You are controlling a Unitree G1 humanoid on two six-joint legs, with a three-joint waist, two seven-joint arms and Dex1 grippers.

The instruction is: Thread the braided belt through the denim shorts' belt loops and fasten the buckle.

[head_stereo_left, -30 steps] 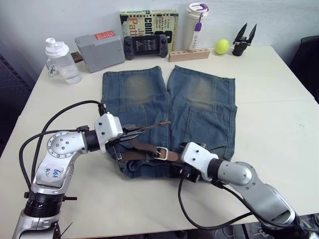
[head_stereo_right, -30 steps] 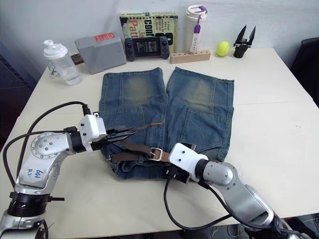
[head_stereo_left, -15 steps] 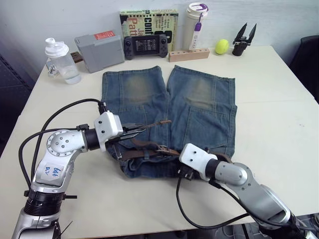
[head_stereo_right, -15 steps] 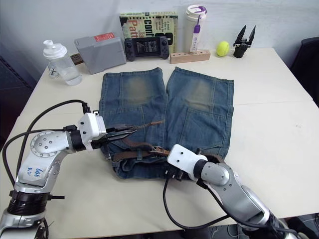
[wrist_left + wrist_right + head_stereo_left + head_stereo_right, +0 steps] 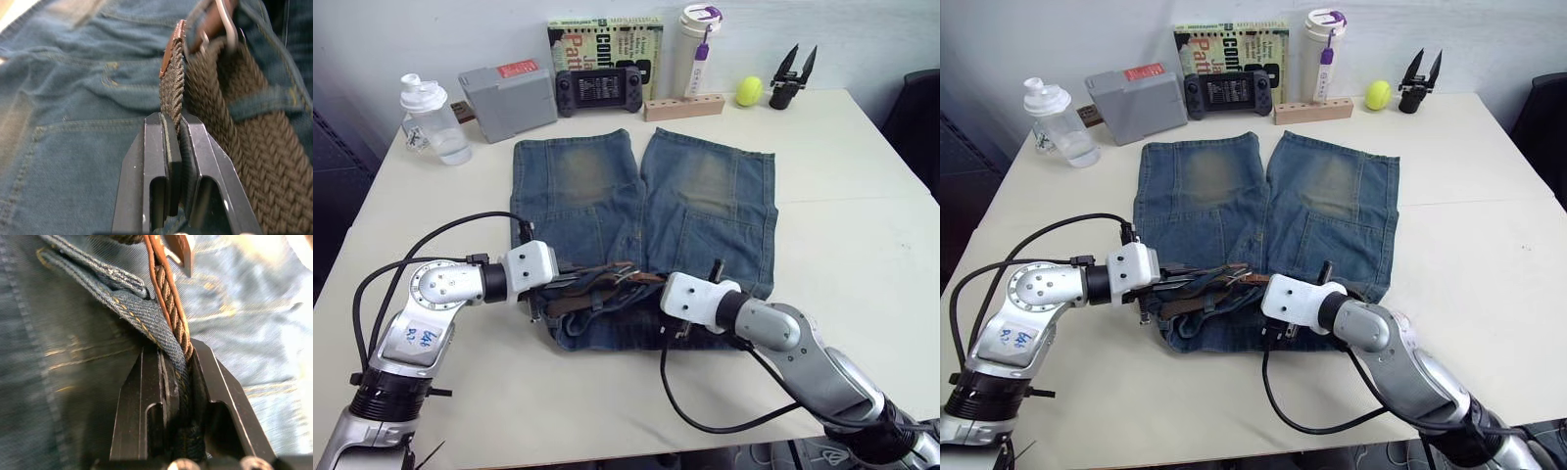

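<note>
So the blue denim shorts point(image 5: 641, 225) with the faded yellowish patches are lying flat on the pale surface point(image 5: 842, 206), waistband toward the robot, and the long brown woven braided belt point(image 5: 597, 289) runs along that waistband, long axis going side to side between the two arms. Left tool point(image 5: 175, 128) is clamped shut on the belt's free end just short of its darker leather tip, strap standing on edge between the fingers. Right tool point(image 5: 173, 363) is pinched on the waistband denim plus the leather-edged belt part beside it. The small silver metal buckle point(image 5: 226, 19) sits right past the tip in the left wrist view, so the tip has to travel toward the right arm to get into it; left arm is the one carrying it, and the gap looks small. Compared with a second ago: the belt tip was held up and angled away over the shorts with the buckle lying open and flat between the arms, and now the left tool has dropped down and in, the right tool has moved up onto the waistband, and everything's bunched together there.
</note>
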